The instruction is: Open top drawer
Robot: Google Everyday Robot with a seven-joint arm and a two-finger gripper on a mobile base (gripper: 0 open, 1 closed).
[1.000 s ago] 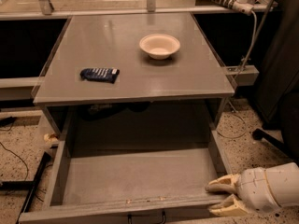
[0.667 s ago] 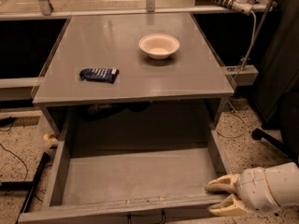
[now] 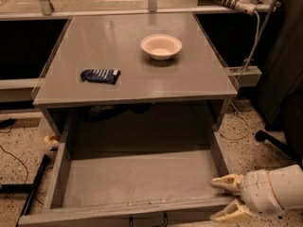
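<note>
Only the gripper's fingers have visibly shifted over the last second, opening wider. The end effector (image 3: 214, 199) sits where it was at the near right, its fingers apart and gripping nothing, just beside the near right corner of the top drawer (image 3: 137, 178). The pull looks finished, which would explain the release. The drawer stands drawn far out, its box empty and its black handle (image 3: 147, 220) free. On the surface (image 3: 194, 77) above lie an empty white bowl (image 3: 161, 46) and a dark packet (image 3: 100, 75).
</note>
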